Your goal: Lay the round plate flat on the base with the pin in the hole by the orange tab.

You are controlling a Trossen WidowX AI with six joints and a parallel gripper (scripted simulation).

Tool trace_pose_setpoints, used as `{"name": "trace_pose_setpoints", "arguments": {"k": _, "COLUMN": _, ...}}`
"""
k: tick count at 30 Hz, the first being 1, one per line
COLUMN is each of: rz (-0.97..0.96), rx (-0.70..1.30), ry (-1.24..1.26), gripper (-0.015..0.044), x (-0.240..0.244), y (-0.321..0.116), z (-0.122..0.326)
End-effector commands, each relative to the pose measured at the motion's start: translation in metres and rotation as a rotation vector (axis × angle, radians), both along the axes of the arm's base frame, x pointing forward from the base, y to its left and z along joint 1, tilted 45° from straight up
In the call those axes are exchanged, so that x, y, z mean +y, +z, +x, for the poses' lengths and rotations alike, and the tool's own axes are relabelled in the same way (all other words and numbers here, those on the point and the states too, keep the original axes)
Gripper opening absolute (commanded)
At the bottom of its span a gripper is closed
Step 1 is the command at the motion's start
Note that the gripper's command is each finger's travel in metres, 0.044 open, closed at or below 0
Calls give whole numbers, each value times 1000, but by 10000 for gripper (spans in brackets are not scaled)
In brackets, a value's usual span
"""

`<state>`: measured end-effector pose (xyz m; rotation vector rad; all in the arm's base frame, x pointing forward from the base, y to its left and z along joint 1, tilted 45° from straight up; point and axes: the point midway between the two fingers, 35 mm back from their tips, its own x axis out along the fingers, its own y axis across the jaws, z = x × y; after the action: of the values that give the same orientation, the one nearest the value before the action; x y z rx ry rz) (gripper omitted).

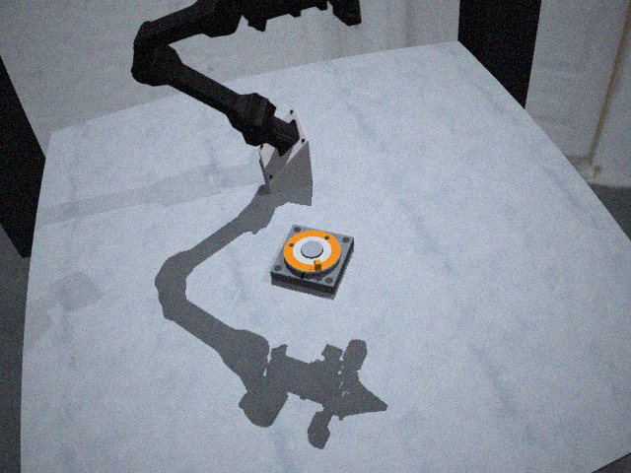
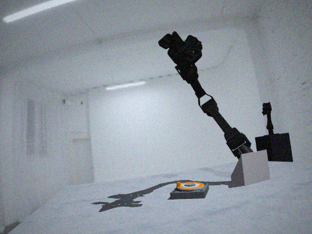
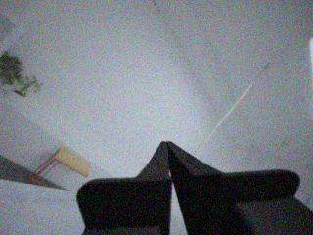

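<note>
And here's the gripper (image 3: 168, 147), low in the centre of the wrist view, its two dark fingers pressed tip to tip, clenched on nothing at all, with only pale wall and ceiling beyond them. In the exterior view it sits high in the upper middle of the frame, at the top of the arm (image 2: 216, 115), which leans up and to the left from its pale wedge-shaped mount (image 2: 250, 167) at right of centre. That's well apart from the work!

Down on the table (image 1: 458, 305), just right of centre in the top view, sits the grey square base (image 1: 312, 282), and on it the round plate (image 1: 293, 251), an orange ring around the grey post (image 1: 312, 248). The orange tab (image 1: 317, 263) points toward the lower edge of the frame. The pin and the hole beside the tab are too small to make out, and whether the plate lies tilted I can't tell.

So where do we stand? By my reading, nothing is done yet: the robot is nowhere near the plate. Everything remains — come down, turn the plate about the post until the hole meets the pin, let it drop flat, then back away.
</note>
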<state>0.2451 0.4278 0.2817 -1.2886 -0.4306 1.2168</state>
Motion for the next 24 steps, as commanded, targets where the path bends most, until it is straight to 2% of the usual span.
{"name": "trace_pose_setpoints", "arguments": {"k": 1, "rz": -81, "rx": 201, "ry": -203, "gripper": 0, "x": -23, "y": -50, "z": 30}}
{"name": "trace_pose_setpoints", "arguments": {"k": 6, "rz": -174, "rx": 525, "ry": -655, "gripper": 0, "x": -83, "y": -128, "z": 73}}
{"name": "trace_pose_setpoints", "arguments": {"k": 10, "rz": -215, "rx": 652, "ry": -918, "gripper": 0, "x": -123, "y": -165, "z": 86}}
{"name": "trace_pose_setpoints", "arguments": {"k": 13, "rz": -255, "rx": 766, "ry": -1296, "gripper": 0, "x": -184, "y": -207, "z": 94}}
{"name": "trace_pose_setpoints", "arguments": {"k": 16, "rz": -272, "rx": 797, "ry": -1595, "gripper": 0, "x": -233, "y": -231, "z": 93}}
{"name": "trace_pose_setpoints", "arguments": {"k": 19, "rz": -278, "rx": 790, "ry": -1767, "gripper": 0, "x": -261, "y": -242, "z": 90}}
{"name": "trace_pose_setpoints", "arguments": {"k": 24, "rz": -271, "rx": 617, "ry": -2303, "gripper": 0, "x": -351, "y": -258, "z": 71}}
